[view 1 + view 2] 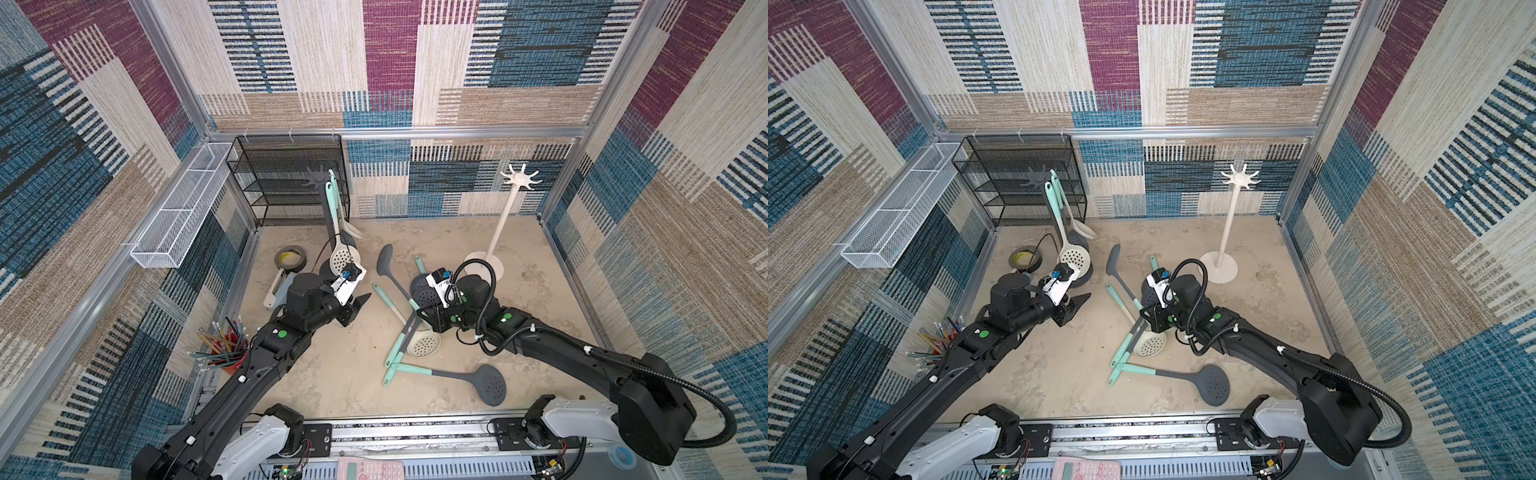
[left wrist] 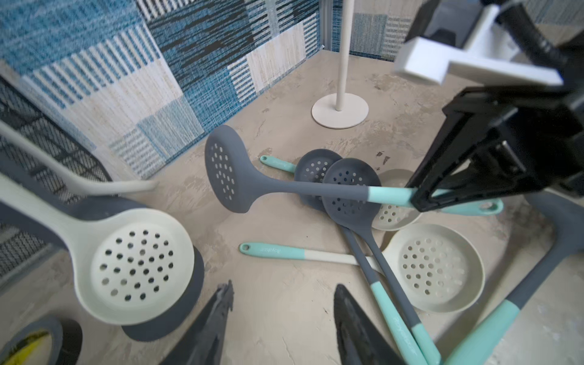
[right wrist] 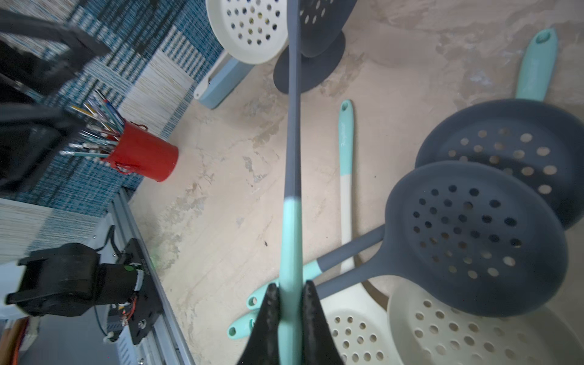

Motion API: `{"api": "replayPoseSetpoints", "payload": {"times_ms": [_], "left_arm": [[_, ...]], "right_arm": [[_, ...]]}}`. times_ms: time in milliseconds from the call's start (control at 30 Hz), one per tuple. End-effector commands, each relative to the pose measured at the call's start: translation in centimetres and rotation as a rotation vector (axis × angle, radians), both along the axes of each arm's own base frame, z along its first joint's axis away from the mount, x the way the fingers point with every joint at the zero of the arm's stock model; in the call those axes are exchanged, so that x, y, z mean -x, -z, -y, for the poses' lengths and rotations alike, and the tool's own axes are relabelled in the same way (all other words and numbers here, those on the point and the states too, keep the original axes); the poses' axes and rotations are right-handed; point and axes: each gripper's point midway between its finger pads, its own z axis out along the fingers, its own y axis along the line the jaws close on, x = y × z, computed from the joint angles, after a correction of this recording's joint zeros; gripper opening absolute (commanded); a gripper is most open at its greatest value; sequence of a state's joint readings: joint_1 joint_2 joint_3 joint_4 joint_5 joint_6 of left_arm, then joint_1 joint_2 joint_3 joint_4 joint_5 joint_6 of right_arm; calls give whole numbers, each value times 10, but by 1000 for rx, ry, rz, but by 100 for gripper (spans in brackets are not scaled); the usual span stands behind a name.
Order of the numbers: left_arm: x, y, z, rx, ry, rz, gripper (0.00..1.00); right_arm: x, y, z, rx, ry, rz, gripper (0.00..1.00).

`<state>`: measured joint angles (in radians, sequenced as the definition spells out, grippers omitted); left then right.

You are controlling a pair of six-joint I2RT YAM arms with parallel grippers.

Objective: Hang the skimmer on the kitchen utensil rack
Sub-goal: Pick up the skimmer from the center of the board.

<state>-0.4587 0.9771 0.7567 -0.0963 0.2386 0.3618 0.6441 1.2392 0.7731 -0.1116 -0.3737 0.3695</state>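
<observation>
We see the right fingers closed tight on the teal handle of a grey skimmer, one finger on each side of the grip. The skimmer sticks out away from the arm with its head turned on edge. It seems lifted off the worktop, and its shaft crosses above a heap of skimmers lying there. All this is just left of the white utensil rack, near its round base and not touching it. That rack's hooks stand well above the held skimmer.

The left fingers stand about half open with nothing between them. They point toward the held skimmer from farther left of the white rack, apart from it.

Well left of the white rack stands a grey utensil rack. A cream skimmer hangs from it by its teal handle, with other utensils beside it. In front of the white rack, toward the arms' bases, a second grey skimmer lies flat by itself. Far left of the white rack we also see a roll of tape and a red cup of pencils.
</observation>
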Motion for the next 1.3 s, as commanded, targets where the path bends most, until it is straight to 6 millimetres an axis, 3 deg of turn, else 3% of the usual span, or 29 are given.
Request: {"api": "replayPoseSetpoints", "payload": {"times_ms": [0,267,533,933,1067,1267], "left_arm": [[-13,-22,8,-83,42,231,55],[-28,-39,33,-216,111,504,52],[-42,-54,43,-354,106,730,53],[-48,-44,58,-496,173,850,50],[-52,-42,63,-524,183,872,45],[-55,-50,66,-495,163,901,22]], "right_arm": [[6,-33,-7,-122,-35,-18,0],[29,-76,-10,-274,-120,-74,0],[40,-91,-11,-361,-170,-124,0],[50,-106,-16,-456,-250,-186,0],[52,-106,-16,-473,-269,-212,0],[49,-111,-10,-491,-264,-217,4]]}}
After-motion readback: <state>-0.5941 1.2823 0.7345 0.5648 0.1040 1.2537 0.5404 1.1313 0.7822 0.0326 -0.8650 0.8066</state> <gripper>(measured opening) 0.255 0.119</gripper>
